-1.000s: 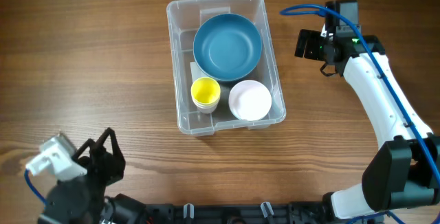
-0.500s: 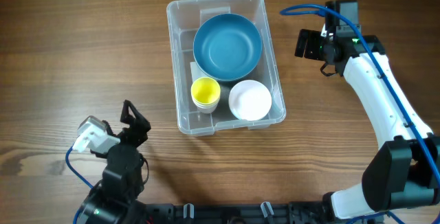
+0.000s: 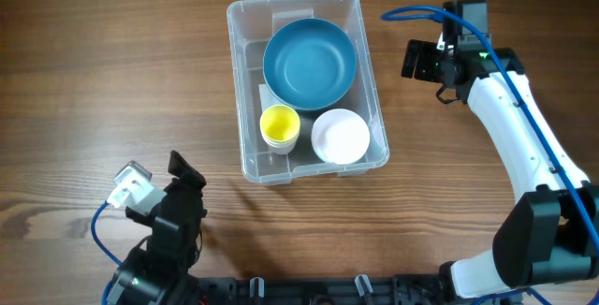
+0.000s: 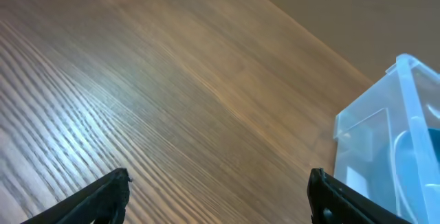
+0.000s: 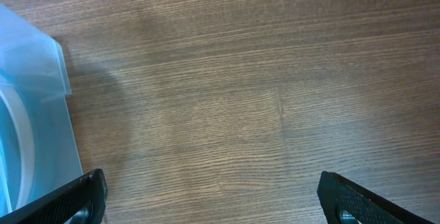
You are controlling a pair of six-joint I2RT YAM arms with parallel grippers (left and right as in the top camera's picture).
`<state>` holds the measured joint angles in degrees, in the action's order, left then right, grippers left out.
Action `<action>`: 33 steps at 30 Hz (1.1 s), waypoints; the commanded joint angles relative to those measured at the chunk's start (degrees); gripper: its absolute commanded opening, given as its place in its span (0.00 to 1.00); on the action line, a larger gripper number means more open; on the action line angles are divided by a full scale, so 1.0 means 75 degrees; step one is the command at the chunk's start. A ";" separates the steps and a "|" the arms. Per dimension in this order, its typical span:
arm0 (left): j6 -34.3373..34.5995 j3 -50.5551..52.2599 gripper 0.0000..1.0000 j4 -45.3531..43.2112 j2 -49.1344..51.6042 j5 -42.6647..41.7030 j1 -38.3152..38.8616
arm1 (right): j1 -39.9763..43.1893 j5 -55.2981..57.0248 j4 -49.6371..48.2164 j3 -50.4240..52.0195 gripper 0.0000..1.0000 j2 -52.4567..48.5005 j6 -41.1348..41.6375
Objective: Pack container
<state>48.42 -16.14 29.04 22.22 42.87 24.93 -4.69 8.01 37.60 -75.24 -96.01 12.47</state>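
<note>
The container, a clear plastic bin, stands in the middle of the table in the overhead view. Inside it are a blue bowl, a yellow cup and a white bowl. My left gripper hovers near the front edge, left of and below the bin, open and empty. In the left wrist view its gripper frames bare wood, with the container off to the right. My right gripper sits just right of the bin, open and empty. The right wrist view shows that gripper over wood and the container at the left edge.
The wooden table stretches bare to the left of the bin. A blue cable loops above the right arm, which runs down the right side.
My left arm has swung from the far lower-left corner rightward toward the bin, and its jaws have spread wider. The right arm and the bin's contents have not moved.
</note>
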 commanded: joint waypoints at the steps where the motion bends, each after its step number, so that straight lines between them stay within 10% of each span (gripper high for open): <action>1: 0.0379 0.0023 0.83 0.0184 -0.0455 0.0149 0.0213 | 0.0020 0.0157 -0.0017 0.0026 1.00 -0.0058 -0.0058; 6: 0.0207 0.0023 0.84 0.0597 -0.1081 0.0152 0.0778 | 0.0020 0.0157 -0.0017 0.0026 1.00 -0.0058 -0.0058; 24: -0.5039 0.0023 1.00 -0.0117 -0.2314 0.0009 0.2361 | 0.0020 0.0157 -0.0017 0.0026 1.00 -0.0058 -0.0055; 33: -0.5030 0.0023 1.00 -0.0367 -0.2314 0.0291 0.2340 | 0.0020 0.0157 -0.0017 0.0026 1.00 -0.0058 -0.0055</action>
<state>13.30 -16.10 28.47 5.50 43.68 42.28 -4.69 8.01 37.60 -75.24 -96.01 12.47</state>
